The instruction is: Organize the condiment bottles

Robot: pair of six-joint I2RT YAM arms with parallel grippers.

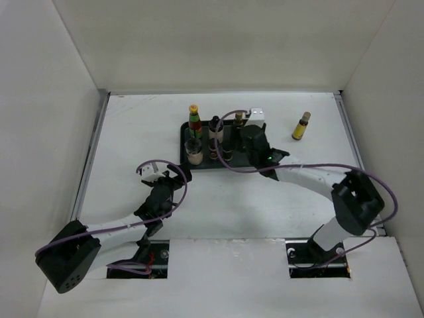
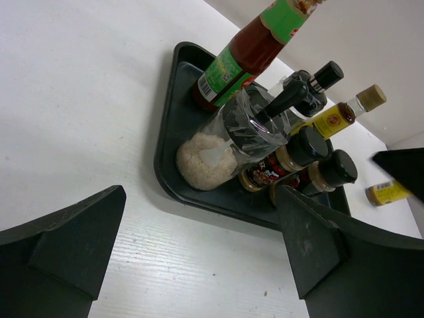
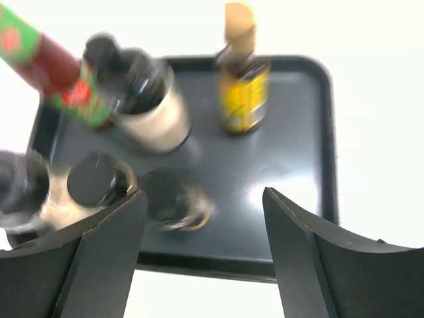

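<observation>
Nearly there, by my reckoning. The black tray (image 1: 183, 142) on the counter (image 1: 132, 126) is crowded, with at least 6 condiment bottles standing inside. The red-and-green bottle (image 1: 194, 121) is at the back left and the clear jar (image 2: 211, 158) of white grains sits in front of it. Beside them is the white bottle (image 3: 149, 106) with a black cap, and the yellow-label bottle (image 3: 242, 96) is further back. At the front edge stands a small dark bottle (image 3: 175, 202), blurred in the wrist view.

The right claw (image 3: 204, 199) hangs over the tray with its fingers parted and nothing pinched. The small dark bottle is just beside 1 finger, but it's too smeared to say whether they touch. The left claw (image 2: 199, 192) is spread wide and empty, low over the counter off the tray's near left corner.

What looks left to do: 1 loose yellow bottle (image 1: 301, 126) sits out on the counter to the right of the tray, well apart from it.

Room to work looks decent. The right part of the tray floor is bare, so there's a landing spot, though the raised rim needs clearing. Bare counter lies between the tray and the loose bottle. Watch the right wall (image 1: 384, 99) beyond that bottle, and the purple cable (image 1: 232, 167) draped across the tray's front.
</observation>
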